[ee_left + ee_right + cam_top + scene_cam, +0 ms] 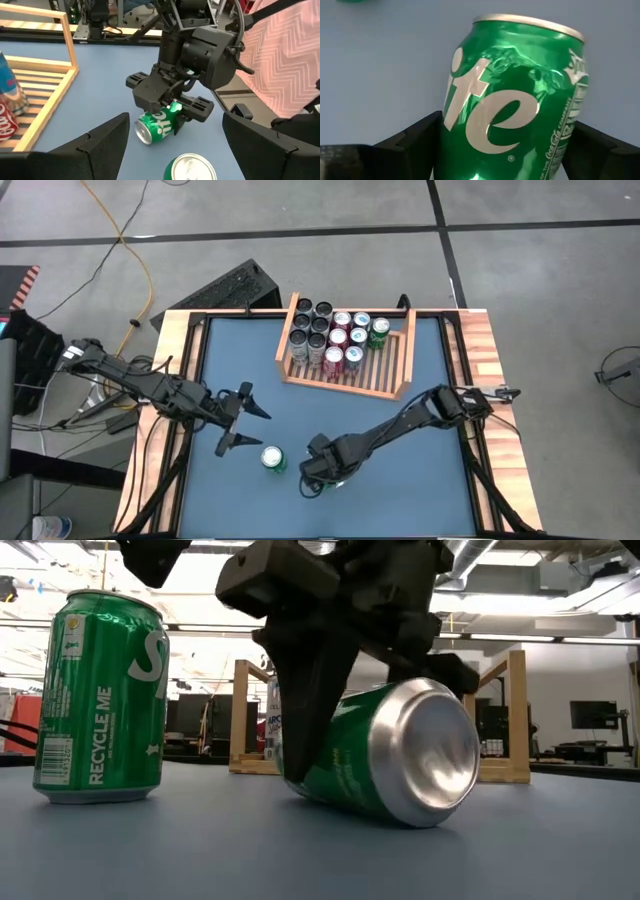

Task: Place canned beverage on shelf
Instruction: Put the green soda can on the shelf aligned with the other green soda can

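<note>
While the right gripper [322, 473] is straddling a tipped green can [385, 755] on the blue table [400, 480], fingers around it, the left gripper [243, 420] is hovering wide open beside an upright green can [273, 459]; the shelf [395, 375] is sitting at the far edge, holding cans.

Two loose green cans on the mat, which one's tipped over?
The green can between the right hand's fingers lies on its side; the other green can stands upright nearby.

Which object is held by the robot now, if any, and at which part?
The right pincer straddles the tipped green can across its side wall; a firm hold cannot be told. The left pincer is open, holding nothing.
</note>
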Controlling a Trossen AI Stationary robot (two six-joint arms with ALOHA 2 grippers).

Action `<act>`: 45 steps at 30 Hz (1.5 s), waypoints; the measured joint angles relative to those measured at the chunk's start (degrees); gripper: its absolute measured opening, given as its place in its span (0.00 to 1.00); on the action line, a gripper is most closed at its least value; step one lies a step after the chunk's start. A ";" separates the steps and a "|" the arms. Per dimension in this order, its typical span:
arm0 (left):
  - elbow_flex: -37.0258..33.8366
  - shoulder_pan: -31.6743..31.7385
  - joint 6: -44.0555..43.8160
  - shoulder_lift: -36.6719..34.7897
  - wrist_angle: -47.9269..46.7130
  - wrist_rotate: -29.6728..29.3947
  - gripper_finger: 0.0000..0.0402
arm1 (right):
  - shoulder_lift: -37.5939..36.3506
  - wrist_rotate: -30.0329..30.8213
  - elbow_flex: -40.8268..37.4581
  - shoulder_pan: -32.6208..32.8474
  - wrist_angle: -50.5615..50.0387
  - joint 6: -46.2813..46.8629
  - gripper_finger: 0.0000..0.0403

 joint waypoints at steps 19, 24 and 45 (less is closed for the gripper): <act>-0.01 -1.63 -1.78 -0.04 0.59 -3.35 0.76 | -0.46 67.80 -20.53 15.18 13.14 16.28 0.71; -0.01 -1.65 -1.76 -0.04 1.04 -7.01 0.76 | -0.13 83.79 -34.47 19.72 22.51 29.74 0.71; -0.01 -1.65 -3.38 -0.04 1.30 -13.05 0.76 | -0.33 77.29 -33.38 18.99 27.25 9.70 0.80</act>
